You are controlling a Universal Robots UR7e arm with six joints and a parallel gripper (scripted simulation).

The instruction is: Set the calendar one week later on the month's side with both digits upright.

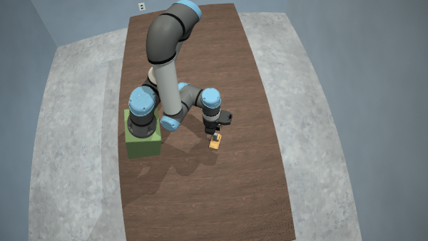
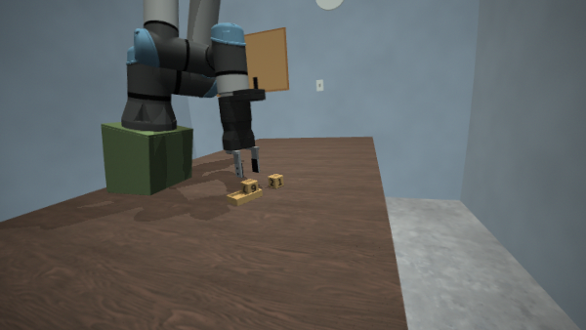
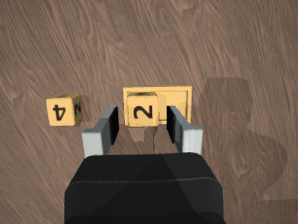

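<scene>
The end effector (image 1: pixel 215 132) (image 2: pixel 247 174) (image 3: pixel 142 117) is hovering released, its fingers lining up either side of the cube (image 2: pixel 249 185) (image 3: pixel 143 111), which is sitting below at one end of the tray (image 1: pixel 215 146) (image 2: pixel 237 200) (image 3: pixel 175 88).

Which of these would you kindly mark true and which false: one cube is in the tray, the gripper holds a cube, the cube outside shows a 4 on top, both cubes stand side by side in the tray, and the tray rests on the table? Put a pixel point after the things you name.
1. One cube (image 2: pixel 249 186) (image 3: pixel 143 111) is in the tray (image 2: pixel 237 200) (image 3: pixel 157 89). True.
2. The gripper (image 2: pixel 247 173) (image 3: pixel 142 117) holds a cube. False: it is open, above the tray cube.
3. The outside cube (image 2: pixel 275 181) (image 3: pixel 60 111) shows a 4 on top. True.
4. Both cubes stand side by side in the tray. False: one is on the table (image 1: pixel 200 200) (image 2: pixel 313 234) (image 3: pixel 240 45), outside it.
5. The tray rests on the table. True.
</scene>
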